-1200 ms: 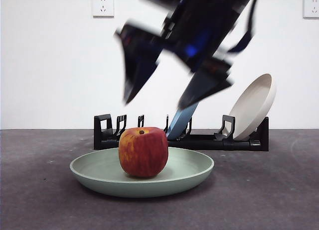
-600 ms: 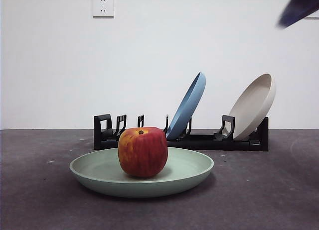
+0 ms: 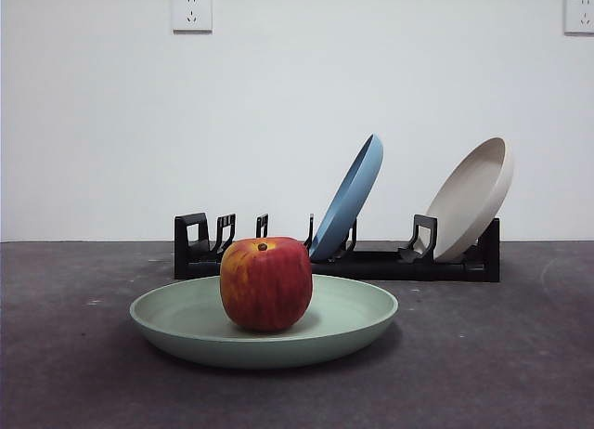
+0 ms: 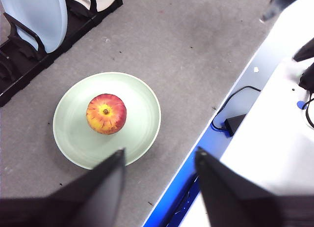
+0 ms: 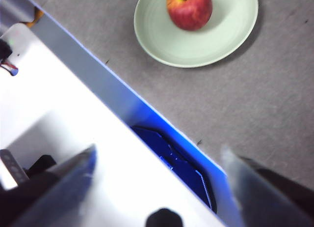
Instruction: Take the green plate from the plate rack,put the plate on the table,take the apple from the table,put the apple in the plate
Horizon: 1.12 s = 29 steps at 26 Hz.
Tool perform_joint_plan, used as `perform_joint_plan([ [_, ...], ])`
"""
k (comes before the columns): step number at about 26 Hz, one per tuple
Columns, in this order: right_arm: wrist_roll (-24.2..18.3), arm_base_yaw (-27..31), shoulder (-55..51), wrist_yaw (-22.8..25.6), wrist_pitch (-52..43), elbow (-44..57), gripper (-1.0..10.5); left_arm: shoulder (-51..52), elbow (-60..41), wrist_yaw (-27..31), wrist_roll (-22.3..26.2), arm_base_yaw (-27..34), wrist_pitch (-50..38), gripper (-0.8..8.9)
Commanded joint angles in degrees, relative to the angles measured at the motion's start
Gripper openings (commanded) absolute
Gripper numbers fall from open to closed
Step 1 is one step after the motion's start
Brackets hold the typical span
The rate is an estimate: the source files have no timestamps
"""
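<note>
- now the apple (image 3: 266, 284) sits upright at the middle of the green plate (image 3: 345, 331), which lies flat on the table (image 3: 501, 355) in front of the plate rack (image 3: 376, 262).
- both arms hang high above and off to the sides, well apart from the plate.
- left gripper (image 4: 159, 160): jaws spread apart, empty.
- right gripper (image 5: 159, 160): jaws wide apart, empty, out over the table's edge.
- judged: nothing remains to grasp.

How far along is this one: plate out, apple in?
Done by the look of it: the green plate lies flat on the table, clear of the plate rack, with the apple upright in it. Left gripper and right gripper are open, holding nothing. Nothing left.
</note>
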<state>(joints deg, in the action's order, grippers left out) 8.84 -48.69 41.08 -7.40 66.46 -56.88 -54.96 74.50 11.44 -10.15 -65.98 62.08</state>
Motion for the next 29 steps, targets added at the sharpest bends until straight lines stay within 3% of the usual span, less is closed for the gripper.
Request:
perform_joint_plan([
  [1,0.79,-0.09,0.00,-0.22,-0.22,0.33,-0.1,0.09,-0.09,0.02,-0.42,-0.09,0.15,-0.08],
  [29,0.74,-0.09,0.00,0.04,-1.46,0.33,0.0,0.09,-0.09,0.37,-0.39,-0.09,1.01,-0.03],
])
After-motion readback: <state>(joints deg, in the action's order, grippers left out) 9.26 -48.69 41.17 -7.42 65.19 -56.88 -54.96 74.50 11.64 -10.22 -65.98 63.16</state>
